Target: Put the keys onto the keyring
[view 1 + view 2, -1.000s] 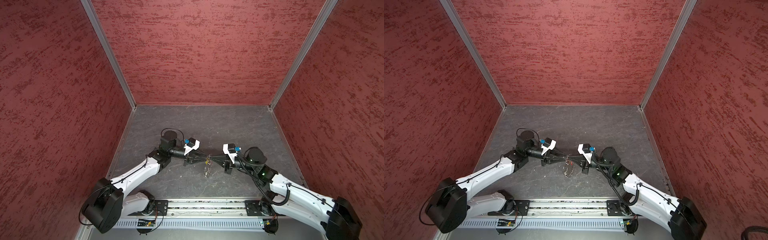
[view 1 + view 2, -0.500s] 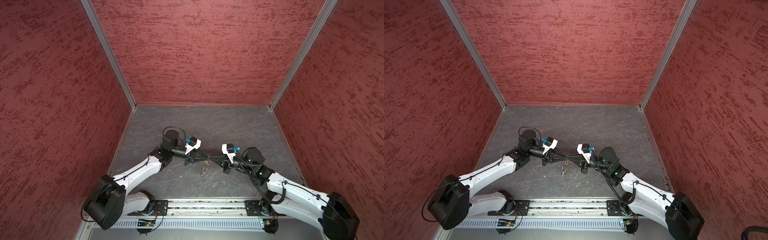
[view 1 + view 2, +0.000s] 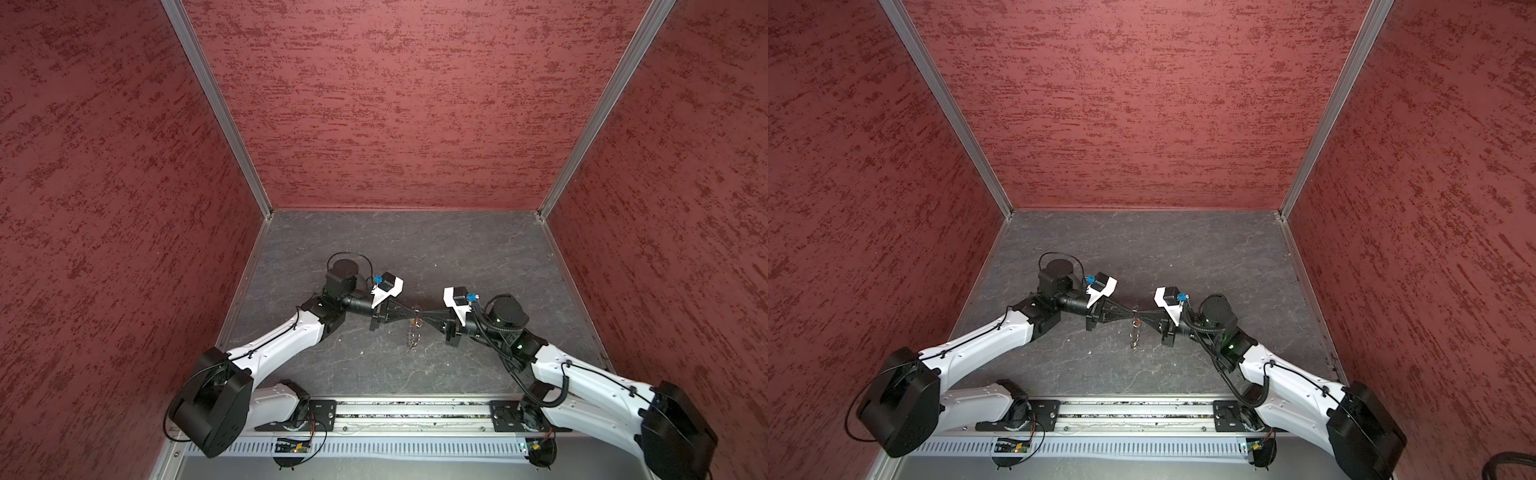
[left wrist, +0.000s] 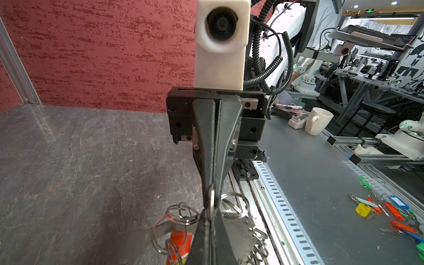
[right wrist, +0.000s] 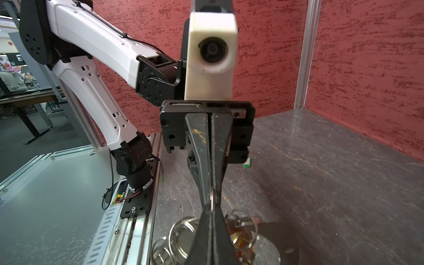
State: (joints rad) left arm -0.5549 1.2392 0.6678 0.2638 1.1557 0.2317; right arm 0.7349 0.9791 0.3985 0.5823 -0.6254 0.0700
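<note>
**A:** So what changed from a second earlier?

**B:** Not much, tbh. The left gripper [image 3: 412, 312] had clamped fully, jaws pressed together on one ring of the keyring [image 3: 412, 336]. The right gripper [image 3: 424, 318] pinched that same ring from the opposite side, nose to nose mid-table [image 3: 415, 257] like before. The rest of the chain dangled underneath.

**A:** And the keys?

**B:** The red key [image 4: 181, 239] sat among the dangling rings (threaded or not, couldn't tell). The green key [image 5: 247, 162] lay on the table behind the left gripper, partly hidden by it. Both grippers blocked the pinch itself. Outside: a mug [image 4: 319, 120] and spare keys [image 4: 378, 211] on the bench.
</note>
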